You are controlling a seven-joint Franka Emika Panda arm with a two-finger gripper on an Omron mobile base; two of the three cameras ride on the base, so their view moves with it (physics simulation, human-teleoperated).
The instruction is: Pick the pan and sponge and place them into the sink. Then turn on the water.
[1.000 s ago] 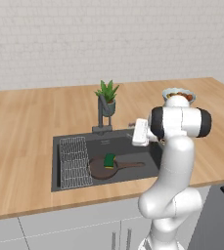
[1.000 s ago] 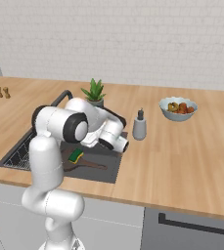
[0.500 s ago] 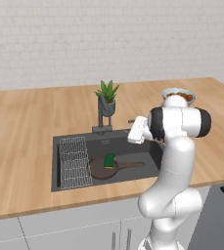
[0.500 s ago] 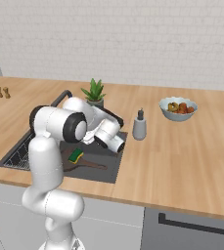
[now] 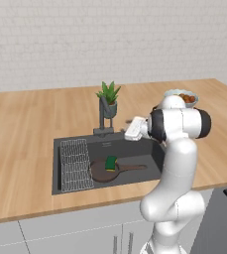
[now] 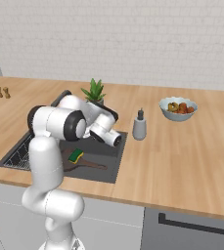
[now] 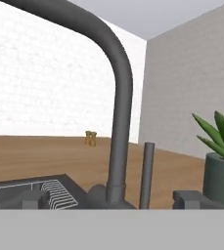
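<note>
wooden counter (image 5: 30,134) under a white brick wall (image 5: 85,39); pan (image 5: 105,171) and sponge (image 5: 111,162) lie in the dark sink (image 5: 135,149), gripper (image 5: 129,130) jaws spread wide, empty, near the faucet (image 7: 118,97)

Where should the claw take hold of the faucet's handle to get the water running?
Grip the thin upright dark grey lever just right of the curved dark grey faucet neck, near its top end. Come in level from the front, as the hand view already faces it, open fingers straddling it. It stands free and vertical, with a gap to the neck and to the grey potted plant, so there's probably room.
</note>
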